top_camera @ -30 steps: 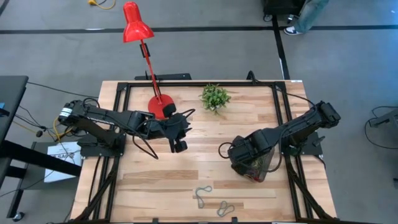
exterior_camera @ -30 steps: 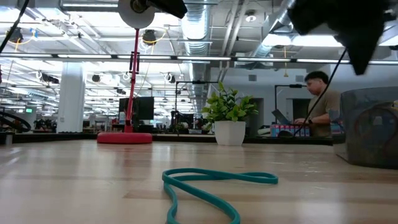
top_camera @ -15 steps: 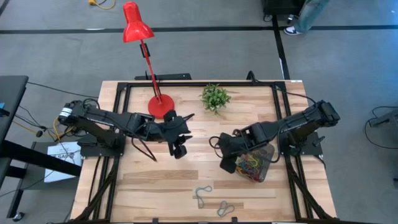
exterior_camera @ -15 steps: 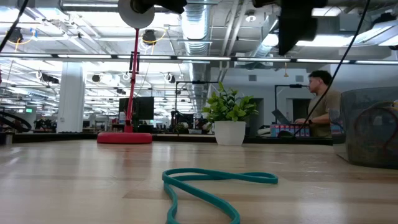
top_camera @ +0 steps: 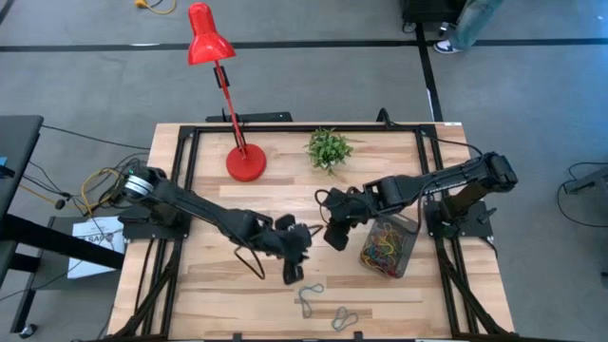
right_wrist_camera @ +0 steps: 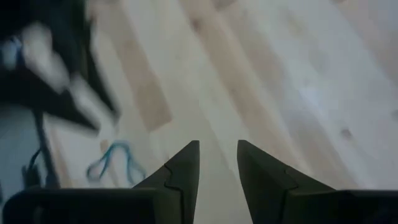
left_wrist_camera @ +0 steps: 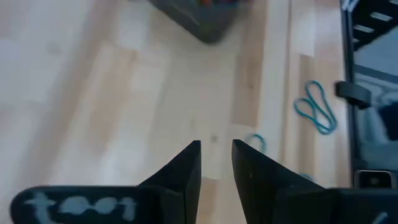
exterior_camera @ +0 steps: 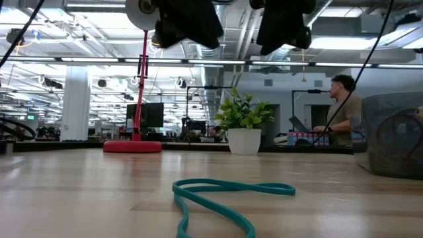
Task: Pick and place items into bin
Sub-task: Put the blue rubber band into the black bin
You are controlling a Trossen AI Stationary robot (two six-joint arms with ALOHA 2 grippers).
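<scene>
Dark see-through bin [top_camera: 388, 246] holds tangled red, yellow and green loops [top_camera: 382, 253].

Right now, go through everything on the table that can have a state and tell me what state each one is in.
left pincer: open, empty, above the table near the loose bands
right pincer: open, empty, beside the bin
bin: upright, holding many coloured bands
loose bands: lying flat on the table, untouched
red lamp: standing upright
</scene>
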